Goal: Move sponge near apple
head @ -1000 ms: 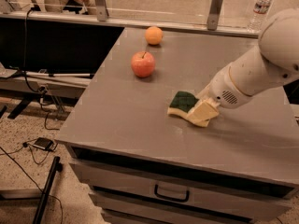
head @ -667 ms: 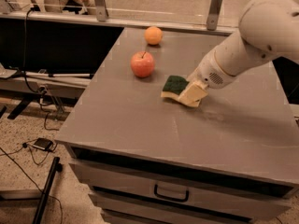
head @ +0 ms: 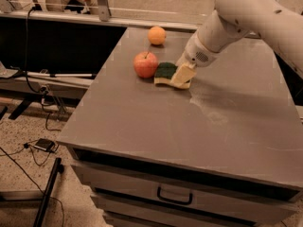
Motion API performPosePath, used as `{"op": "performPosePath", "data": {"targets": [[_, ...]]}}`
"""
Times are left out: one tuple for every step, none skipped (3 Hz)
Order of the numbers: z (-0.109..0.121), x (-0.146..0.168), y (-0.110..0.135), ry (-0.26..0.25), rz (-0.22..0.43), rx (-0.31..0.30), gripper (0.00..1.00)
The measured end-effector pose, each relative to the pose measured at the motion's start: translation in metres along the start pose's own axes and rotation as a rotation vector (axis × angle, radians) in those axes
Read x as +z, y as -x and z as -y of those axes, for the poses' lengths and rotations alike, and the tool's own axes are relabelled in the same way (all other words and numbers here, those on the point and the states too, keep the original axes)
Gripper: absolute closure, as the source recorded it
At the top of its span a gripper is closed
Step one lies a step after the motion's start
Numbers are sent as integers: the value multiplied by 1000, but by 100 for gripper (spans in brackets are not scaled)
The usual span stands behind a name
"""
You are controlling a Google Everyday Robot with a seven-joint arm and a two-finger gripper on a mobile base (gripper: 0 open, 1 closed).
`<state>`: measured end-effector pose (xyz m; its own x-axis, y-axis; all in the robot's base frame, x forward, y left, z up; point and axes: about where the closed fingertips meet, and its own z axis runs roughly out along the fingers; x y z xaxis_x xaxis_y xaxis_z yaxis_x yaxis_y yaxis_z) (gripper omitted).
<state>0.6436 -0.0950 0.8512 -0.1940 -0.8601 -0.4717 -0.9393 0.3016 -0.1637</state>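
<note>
dim light; shadow beneath tool (head: 183, 74) on sponge (head: 165, 71)

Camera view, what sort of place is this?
Probably a robotics lab or test area: a grey drawer cabinet serves as the bench, loose cables lie on the speckled floor, and the robot's gripper holds the sponge beside the apple on top.

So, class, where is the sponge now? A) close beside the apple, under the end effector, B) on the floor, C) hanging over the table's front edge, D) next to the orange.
A: the sponge sits close beside the apple, with the end effector gripping the end away from the apple; the orange is farther back.
</note>
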Motion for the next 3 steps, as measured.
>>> {"op": "performPosePath", "data": {"targets": [[6, -14, 9, -4, 9, -7, 82], [5, -10, 10, 0, 8, -9, 58], [4, -7, 10, 5, 7, -10, 27]]}}
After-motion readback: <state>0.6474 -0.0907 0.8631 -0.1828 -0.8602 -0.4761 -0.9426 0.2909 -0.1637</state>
